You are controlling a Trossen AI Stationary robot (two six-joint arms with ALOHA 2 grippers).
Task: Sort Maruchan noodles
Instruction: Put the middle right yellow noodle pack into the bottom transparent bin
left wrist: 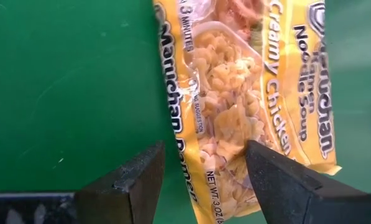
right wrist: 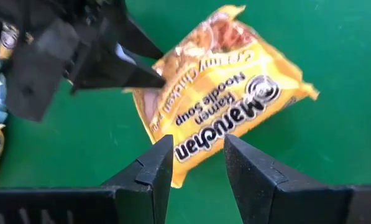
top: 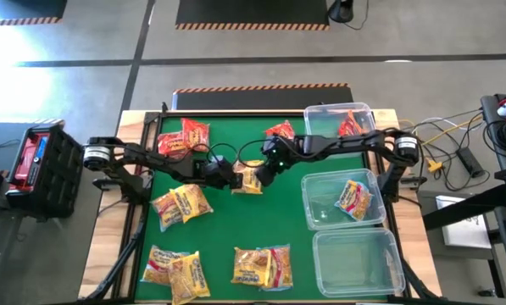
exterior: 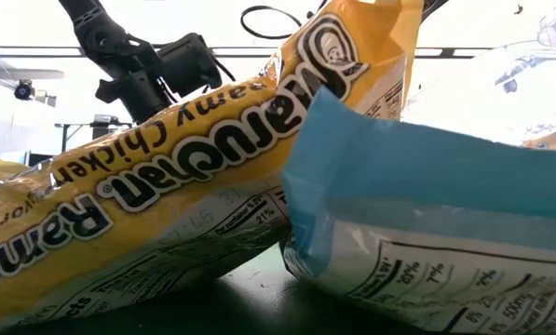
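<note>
Jaws on the left gripper (left wrist: 201,180) are standing open, straddling one edge of the yellow Creamy Chicken ramen packet (top: 249,180) lying mid-bench on the green mat (top: 227,224). Jaws on the right gripper (right wrist: 197,165) are hovering parted just over that same packet's other side, not pinching it. Clear bins (top: 354,258) are lining the bench's right edge.

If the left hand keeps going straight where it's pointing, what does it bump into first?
Most likely the yellow Creamy Chicken packet lying on the green mat. The left hand is open and the packet's near end sits between its fingers. How far above it the fingers are is hard to judge.
</note>
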